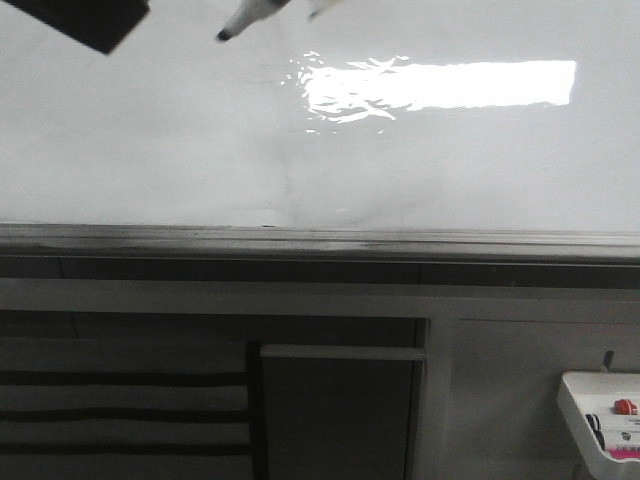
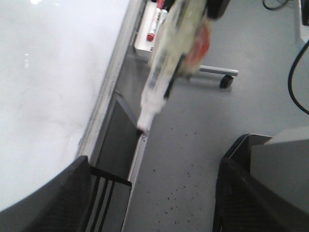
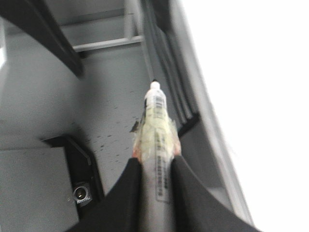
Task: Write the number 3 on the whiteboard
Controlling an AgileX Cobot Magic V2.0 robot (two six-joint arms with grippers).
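The right gripper (image 3: 155,166) pinches a white marker pen (image 3: 155,113) whose black tip (image 1: 223,36) points down-left, near the shiny white whiteboard (image 1: 150,140), with no number drawn yet.

Glossy whiteboard (image 1: 150,150), faint grey smears, bright rectangular glare, no visible 3

You will find nothing legible: the barcode-like label on the white marker barrel (image 3: 157,104) and the print on the markers in the small white tray (image 1: 604,425) are blurred.
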